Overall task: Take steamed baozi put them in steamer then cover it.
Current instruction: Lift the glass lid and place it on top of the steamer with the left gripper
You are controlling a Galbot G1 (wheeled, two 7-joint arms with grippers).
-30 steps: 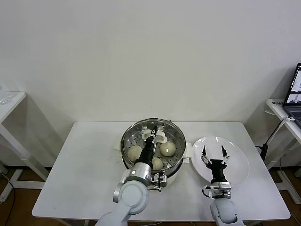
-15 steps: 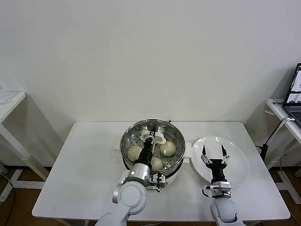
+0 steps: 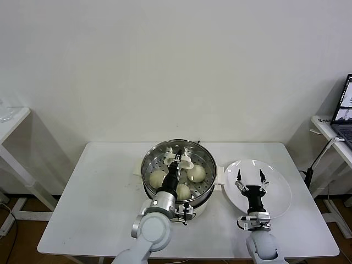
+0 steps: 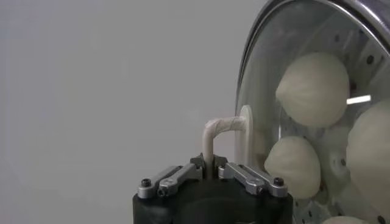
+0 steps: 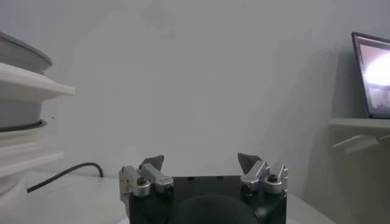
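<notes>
The shiny steel steamer (image 3: 152, 158) stands on its white base at the table's middle. Several cream-white baozi (image 3: 158, 177) lie on its perforated tray; they also show through the glass in the left wrist view (image 4: 314, 85). The clear glass cover (image 4: 263, 79) lies over the pot's mouth. I cannot tell whether it rests on the rim. My left gripper (image 3: 177, 160) is shut on the cover's white handle (image 4: 220, 129). My right gripper (image 3: 248, 177) is open and empty above the flat white plate (image 3: 279, 190), to the right of the steamer.
The white table (image 3: 99, 187) has bare room left of the steamer. A laptop (image 3: 345, 107) stands on a side table at the far right, with a cable (image 3: 319, 159) hanging from it. Another side table (image 3: 11, 118) stands at the far left.
My left gripper with the cover's handle has shifted slightly down and toward me over the steamer. The right arm has not moved.
</notes>
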